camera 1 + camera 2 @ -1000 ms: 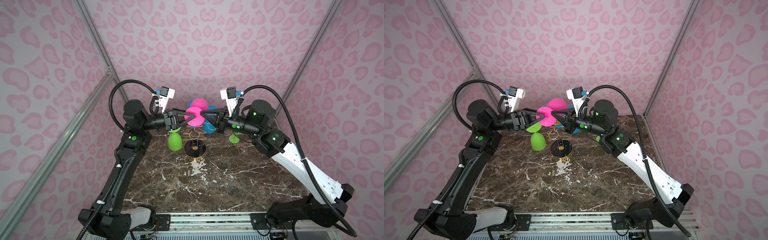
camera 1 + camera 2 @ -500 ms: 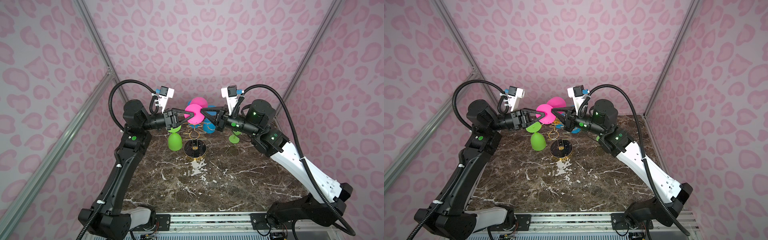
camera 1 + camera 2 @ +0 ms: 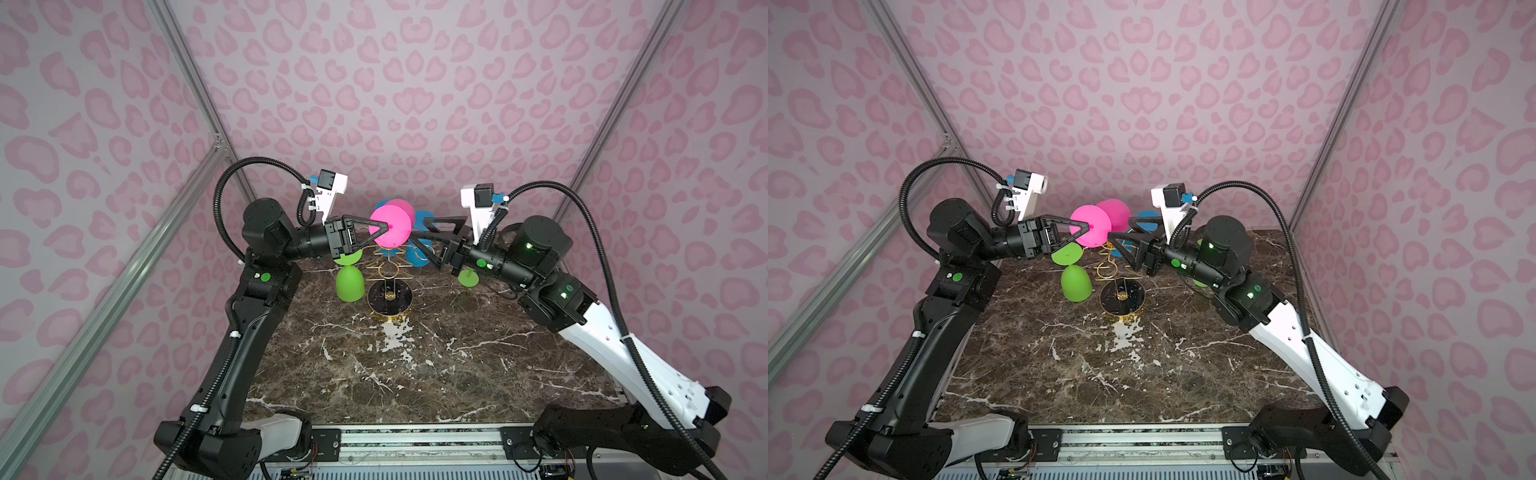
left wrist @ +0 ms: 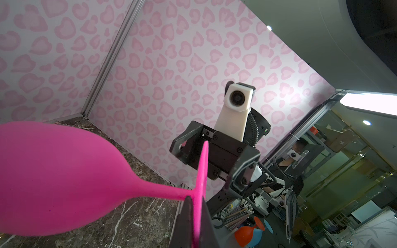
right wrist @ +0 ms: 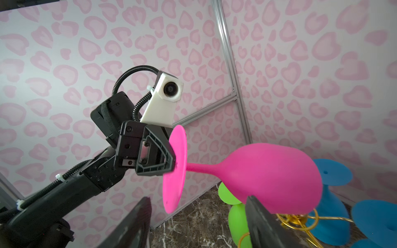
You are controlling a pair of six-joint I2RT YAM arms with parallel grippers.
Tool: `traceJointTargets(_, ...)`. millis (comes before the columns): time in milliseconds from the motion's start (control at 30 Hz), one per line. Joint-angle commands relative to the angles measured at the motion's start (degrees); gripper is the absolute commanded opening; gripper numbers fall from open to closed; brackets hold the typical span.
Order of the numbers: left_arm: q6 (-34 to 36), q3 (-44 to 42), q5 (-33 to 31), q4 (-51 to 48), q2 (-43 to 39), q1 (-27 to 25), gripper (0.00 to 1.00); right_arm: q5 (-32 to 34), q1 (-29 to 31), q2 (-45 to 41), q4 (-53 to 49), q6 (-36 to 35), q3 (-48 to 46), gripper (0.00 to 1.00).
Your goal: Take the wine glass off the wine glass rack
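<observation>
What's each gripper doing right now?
Left gripper: closed on the pink wine glass, by its foot.
Right gripper: open, holding nothing.

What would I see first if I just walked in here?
The bright pink wine glass, lying sideways in the air just over the gold wine glass rack. The left gripper pinches its round foot, while the right gripper stands open beside it. A green glass hangs upside down from the rack.

Nothing readable was found: no text, labels, brands or numbers in any view. Pink heart-print wall panels point(image 3: 395, 104) showed pattern only; background shelf clutter point(image 4: 343, 219) in the left wrist view was too blurred to read.
</observation>
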Motion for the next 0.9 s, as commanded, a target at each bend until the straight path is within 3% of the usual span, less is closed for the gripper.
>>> traceJointTargets(0,-3.2,0.9,-2.7,2.9,-0.3,0.1,0.03,9.1,0.0,-4.1,2.6,-8.0,-6.6,0.80)
traceJointTargets(200,-7.1,0.2,-6.4,3.6,-0.6,0.1,0.03,16.8,0.5,-7.8,9.6,-18.1,-16.6,0.96)
traceJointTargets(333,-9.4,-0.7,-7.7,4.3,-1.1,0.1,0.04,20.1,2.1,-6.4,20.3,-24.3,-21.0,0.98)
traceJointTargets(567,-11.0,-2.2,-9.2,4.4,-2.5,0.1,0.03,16.3,2.9,2.1,30.7,-31.2,-19.7,0.98)
traceJointTargets(867,-12.2,-2.2,-9.5,4.4,-3.1,0.1,0.03,11.0,2.9,14.2,35.6,-32.1,-11.2,0.98)
